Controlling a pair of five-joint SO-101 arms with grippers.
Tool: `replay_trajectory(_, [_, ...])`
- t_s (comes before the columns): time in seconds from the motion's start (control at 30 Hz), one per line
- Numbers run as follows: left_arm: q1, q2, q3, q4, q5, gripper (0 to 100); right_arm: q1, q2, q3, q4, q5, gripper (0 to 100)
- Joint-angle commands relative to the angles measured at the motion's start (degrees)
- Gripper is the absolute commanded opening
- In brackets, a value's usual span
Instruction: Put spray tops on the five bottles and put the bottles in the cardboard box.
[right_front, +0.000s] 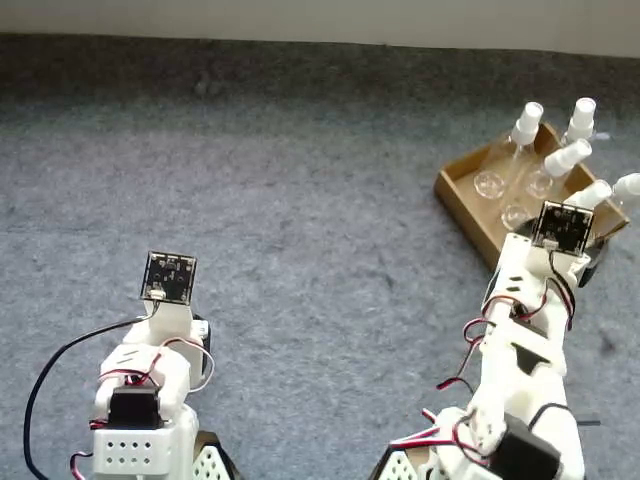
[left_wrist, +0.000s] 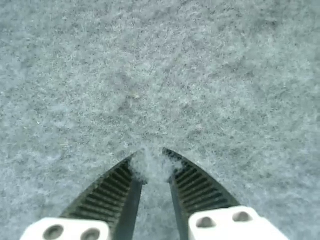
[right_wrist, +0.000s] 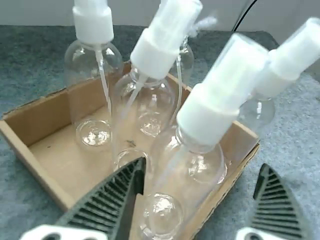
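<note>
Both empty: right fingers (right_wrist: 202, 165) wide around a bottle (right_wrist: 212, 112), left fingers (left_wrist: 149, 155) barely parted.

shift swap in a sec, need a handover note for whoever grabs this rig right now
Left gripper: slightly open, empty, over bare carpet.
Right gripper: wide open, one finger on each side of the nearest bottle, not clamping it. That bottle leans in a corner of the cardboard box.
Done: all five bottles carry spray tops; at least four are in the box.
To do: check the outermost bottle, as I can't tell if its base is inside. Then back the right arm off.
</note>
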Motion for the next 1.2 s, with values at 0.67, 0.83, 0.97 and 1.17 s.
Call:
replay_trajectory(0.67, [1.1, -0.48, -4.53, 4.4, -0.62, 0, -13.23, -48.66, -18.68, 69.58, 0.35, 30.3])
replay_trajectory(0.83, [1.19, -0.48, 2.07, -7.3, -0.62, 0, -20.79, -53.41, -18.95, 77.85, 0.26, 30.3])
replay_trajectory(0.97, [2.68, -0.48, 1.89, -8.18, -0.44, 0, -24.04, -58.15, -18.86, 82.51, -4.48, 30.3])
replay_trajectory(1.17, [11.91, -0.48, 1.89, -1.85, -0.62, 0, -24.57, -65.01, -18.42, 83.47, -6.86, 22.5])
